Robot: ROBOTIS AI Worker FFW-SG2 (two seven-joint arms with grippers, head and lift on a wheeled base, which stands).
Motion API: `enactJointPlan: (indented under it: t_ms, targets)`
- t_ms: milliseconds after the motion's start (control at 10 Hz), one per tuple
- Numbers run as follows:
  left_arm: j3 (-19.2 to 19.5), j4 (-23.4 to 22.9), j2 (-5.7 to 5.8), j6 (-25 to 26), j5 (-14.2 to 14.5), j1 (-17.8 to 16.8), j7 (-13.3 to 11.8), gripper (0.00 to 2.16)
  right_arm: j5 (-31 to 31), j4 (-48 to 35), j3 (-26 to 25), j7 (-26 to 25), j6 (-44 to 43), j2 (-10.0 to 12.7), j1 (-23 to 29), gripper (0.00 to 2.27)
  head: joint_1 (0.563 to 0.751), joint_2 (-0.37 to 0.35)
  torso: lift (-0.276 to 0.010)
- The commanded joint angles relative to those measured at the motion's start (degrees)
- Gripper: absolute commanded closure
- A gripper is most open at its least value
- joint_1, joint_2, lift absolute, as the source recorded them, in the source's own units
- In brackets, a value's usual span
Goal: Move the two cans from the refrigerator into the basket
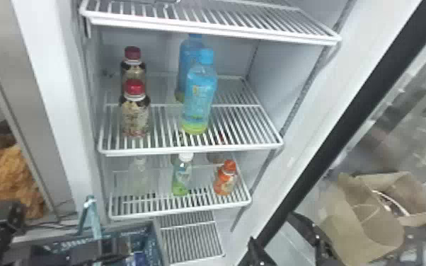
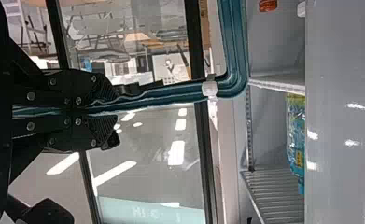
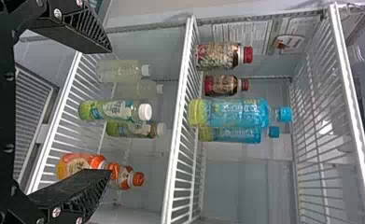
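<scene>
Left pincer (image 1: 97,249): low at the basket (image 1: 151,236); in the left wrist view the tips (image 2: 106,88) are closed together on its teal handle (image 2: 171,93), which bends at a white clip (image 2: 209,88).
Right pincer (image 1: 272,228): at the bottom edge of the head view, by the door frame (image 1: 315,150); in the right wrist view it is spread wide, with nothing held, facing the shelves.
Cans: cannot tell where they are; a blue and white item (image 1: 139,258) lies in the basket, too hidden to name.
Basket: below the lower shelf (image 1: 187,209), left of the bottom rack (image 1: 191,240), in front of the fridge (image 1: 46,70).
Middle shelf (image 1: 187,151): two red-capped bottles (image 1: 134,115) on the left, two blue bottles (image 1: 199,99) near the centre, each pair front to back; a broad gap between pairs, a wider one from blue to right wall.
Lower shelf: clear bottles (image 1: 138,177) left, green bottles (image 1: 182,175) centre, orange bottles (image 1: 225,182) right; the right wrist view shows rear bottles the middle shelf partly covers in the head view.
Upper shelf (image 1: 216,28): its front edge passes above the blue caps.
Paper bag (image 1: 364,219): right of the door frame.
</scene>
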Motion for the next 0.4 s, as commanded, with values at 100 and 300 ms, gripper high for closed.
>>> enactJointPlan:
  t_ms: [100,300]
  targets:
    - [0.5,0.0,-0.3,-0.1,0.1,0.0,0.1,1.19,0.0,-1.7,-1.3,-1.8,-0.8,1.1,1.8,0.15,0.695,-0.299,-0.025]
    - [0.5,-0.1,-0.47,-0.3,0.4,0.1,0.2,1.19,0.5,-3.4,-1.4,-4.0,-1.4,1.5,3.0,0.15,0.695,-0.314,-0.025]
